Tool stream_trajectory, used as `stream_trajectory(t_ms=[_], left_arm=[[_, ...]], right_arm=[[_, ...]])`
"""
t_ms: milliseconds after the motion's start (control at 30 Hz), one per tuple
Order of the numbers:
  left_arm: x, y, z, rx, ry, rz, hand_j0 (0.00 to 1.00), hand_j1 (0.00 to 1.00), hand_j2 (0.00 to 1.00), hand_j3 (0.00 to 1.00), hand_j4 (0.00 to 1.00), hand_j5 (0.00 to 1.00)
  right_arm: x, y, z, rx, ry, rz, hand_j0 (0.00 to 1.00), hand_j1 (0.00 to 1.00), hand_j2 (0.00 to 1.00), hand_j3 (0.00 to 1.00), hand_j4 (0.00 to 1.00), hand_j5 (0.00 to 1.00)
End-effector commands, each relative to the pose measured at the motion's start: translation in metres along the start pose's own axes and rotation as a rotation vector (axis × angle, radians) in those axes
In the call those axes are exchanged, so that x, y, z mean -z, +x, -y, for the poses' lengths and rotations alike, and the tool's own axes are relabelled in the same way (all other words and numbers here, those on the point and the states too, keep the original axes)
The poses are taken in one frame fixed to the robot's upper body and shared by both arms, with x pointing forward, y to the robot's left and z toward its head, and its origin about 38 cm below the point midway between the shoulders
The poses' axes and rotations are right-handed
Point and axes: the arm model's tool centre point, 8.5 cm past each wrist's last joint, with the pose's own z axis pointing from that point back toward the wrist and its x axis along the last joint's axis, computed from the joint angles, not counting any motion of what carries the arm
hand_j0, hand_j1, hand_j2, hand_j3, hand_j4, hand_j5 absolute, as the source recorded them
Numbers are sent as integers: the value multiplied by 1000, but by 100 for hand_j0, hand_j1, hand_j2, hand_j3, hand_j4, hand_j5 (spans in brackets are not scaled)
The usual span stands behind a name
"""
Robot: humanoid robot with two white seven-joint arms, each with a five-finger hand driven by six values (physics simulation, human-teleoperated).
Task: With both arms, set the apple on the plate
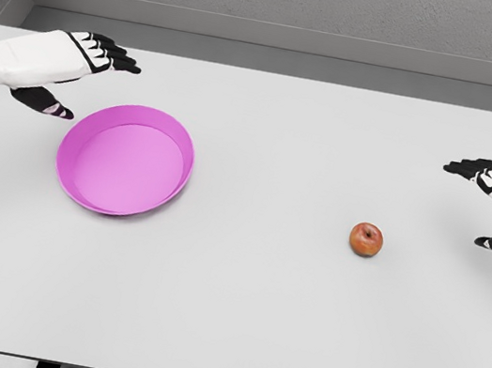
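No text, label, brand, number or sign could be read anywhere in the head view.
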Motion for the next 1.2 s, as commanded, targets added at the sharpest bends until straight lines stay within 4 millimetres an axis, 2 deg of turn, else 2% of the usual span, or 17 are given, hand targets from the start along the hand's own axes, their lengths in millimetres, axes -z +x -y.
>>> stream_trajectory(t_ms=[0,100,133,200,267,300,433,533,733,867,1033,1100,1167], left_arm=[[-1,-1,0,-3,2,-3,100,100,100,100,100,100],[-1,-1,-1,-3,1,-4,100,100,100,100,100,100],[-1,-1,-1,-3,1,-4,100,100,100,100,100,100],[-1,0,0,-4,2,-2,100,100,100,100,100,100],[-1,0,0,-4,2,-1,100,100,100,100,100,100],[-1,1,0,-4,1,1,100,100,100,100,100,100],[0,2,0,-5,1,6,100,100,100,100,100,100],[0,2,1,-5,0,6,100,100,100,100,100,100],[-1,2,0,-1,-1,4,100,100,100,100,100,100],[0,2,1,-2,-3,5,100,100,100,100,100,100],[0,2,1,-2,-3,5,100,100,100,100,100,100],[0,2,1,-2,-3,5,100,100,100,100,100,100],[-1,0,0,-3,-1,1,100,100,100,100,100,100]], right_arm=[[1,3,2,0,-4,10,100,100,100,100,100,100],[10,24,4,-2,-19,77,100,100,100,100,100,100],[12,24,-1,8,-10,79,100,100,100,100,100,100],[16,13,-10,37,11,-56,100,100,100,100,100,100],[23,25,-13,41,21,-20,100,100,100,100,100,100],[26,32,-19,38,111,-1,100,100,100,100,100,100],[40,71,-25,11,241,121,100,100,100,100,100,100],[54,81,-29,11,262,156,100,100,100,100,100,100],[66,77,-30,35,287,75,100,100,100,100,100,100],[83,87,-33,37,306,98,100,100,100,100,100,100],[86,88,-34,36,324,100,100,100,100,100,100,100],[86,89,-44,46,352,97,100,100,100,100,100,100],[87,87,-44,52,356,76,100,100,100,100,100,100]])
